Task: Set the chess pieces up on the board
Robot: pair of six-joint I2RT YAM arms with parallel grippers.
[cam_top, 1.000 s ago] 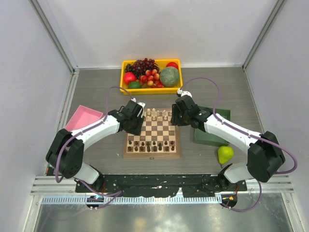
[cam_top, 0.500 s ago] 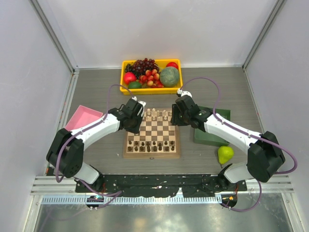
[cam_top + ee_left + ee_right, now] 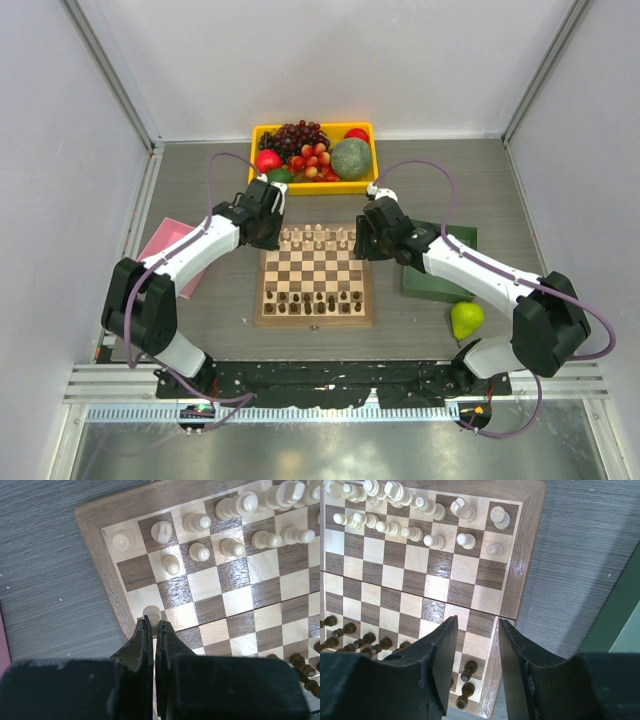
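Observation:
The board (image 3: 314, 268) lies between my two arms. Cream-white chess pieces (image 3: 318, 238) fill its far rows and dark brown ones (image 3: 318, 298) its near rows. My left gripper (image 3: 270, 232) hangs over the board's far left corner. In the left wrist view it (image 3: 154, 622) is shut on a white pawn (image 3: 151, 612), whose head shows just past the tips over the edge column. The second-row square in that column is bare. My right gripper (image 3: 362, 246) hovers over the board's right edge; in the right wrist view it (image 3: 477, 623) stands open with nothing between its fingers.
A yellow bin (image 3: 256, 160) of fruit stands behind the board. A pink tray (image 3: 160, 245) lies to the left, partly under the left arm. A green tray (image 3: 440, 285) and a pear (image 3: 466, 318) are at the right, under and beside the right arm.
My left gripper has closed and swung from the board's left side toward its far left corner. The right arm has not moved.

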